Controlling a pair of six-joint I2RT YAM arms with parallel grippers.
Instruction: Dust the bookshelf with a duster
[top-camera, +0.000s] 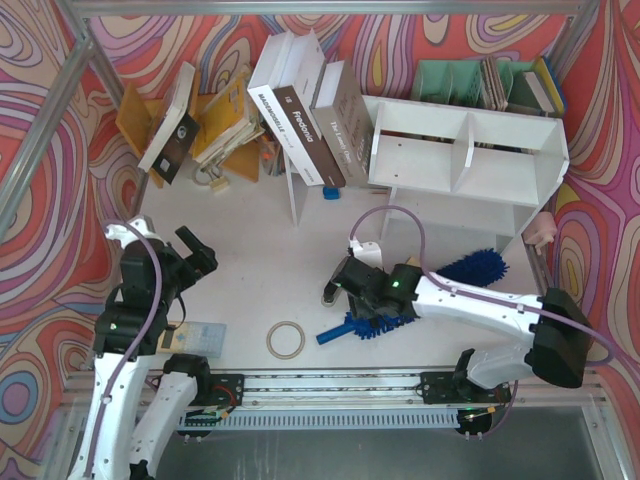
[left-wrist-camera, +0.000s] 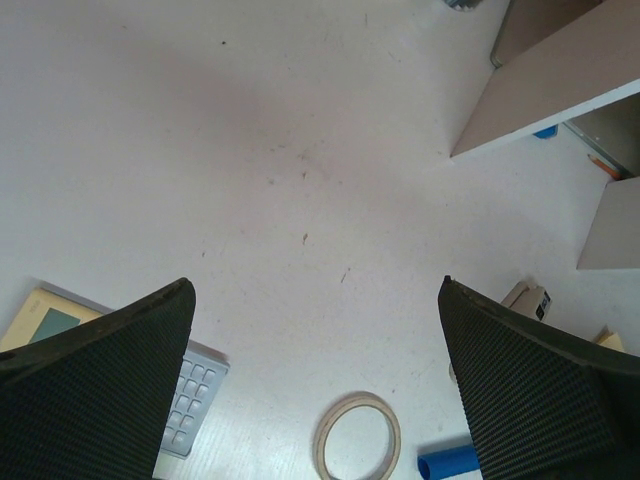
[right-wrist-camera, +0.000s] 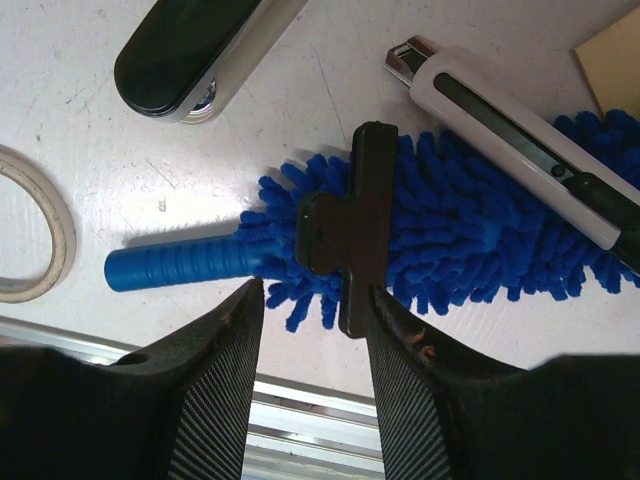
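Observation:
The white two-tier bookshelf stands at the back right. The blue fluffy duster lies on the table in front of it, with its handle pointing left. More blue fluff shows past my right arm. My right gripper hovers low over the duster, just past the handle. In the right wrist view the right gripper is open with nothing between its jaws. A flat black T-shaped piece lies over the fluff by the right finger. My left gripper is open and empty over bare table, as the left wrist view also shows.
A tape ring and a calculator lie near the front rail. A black-and-silver stapler and a white utility knife lie by the duster. Leaning books, a white panel and a green organiser stand behind.

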